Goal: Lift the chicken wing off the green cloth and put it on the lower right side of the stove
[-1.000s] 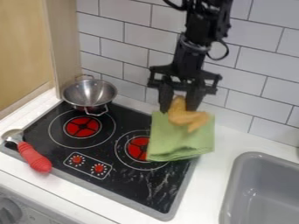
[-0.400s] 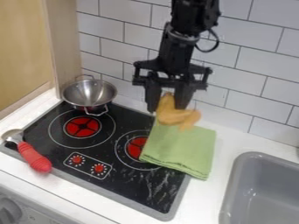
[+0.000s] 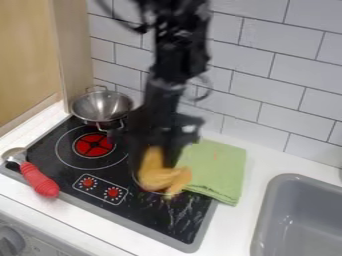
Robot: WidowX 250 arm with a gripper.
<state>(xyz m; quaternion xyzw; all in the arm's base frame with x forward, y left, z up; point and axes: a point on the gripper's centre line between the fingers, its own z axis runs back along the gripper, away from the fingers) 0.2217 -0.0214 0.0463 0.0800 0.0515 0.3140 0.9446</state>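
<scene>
Where the black gripper [image 3: 156, 159] hangs over the stove [image 3: 177, 215], item held: one yellow chicken wing [image 3: 159, 177], clamped between its fingers, jutting below the tips. Green cloth [image 3: 219, 167]: just right of the gripper. Destination, the stove's lower right side (black, pale-streaked): below and slightly right of the gripper, presumably the coming heading.

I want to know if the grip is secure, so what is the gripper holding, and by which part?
The chicken wing, held by its upper end, between the gripper's fingers.
</scene>
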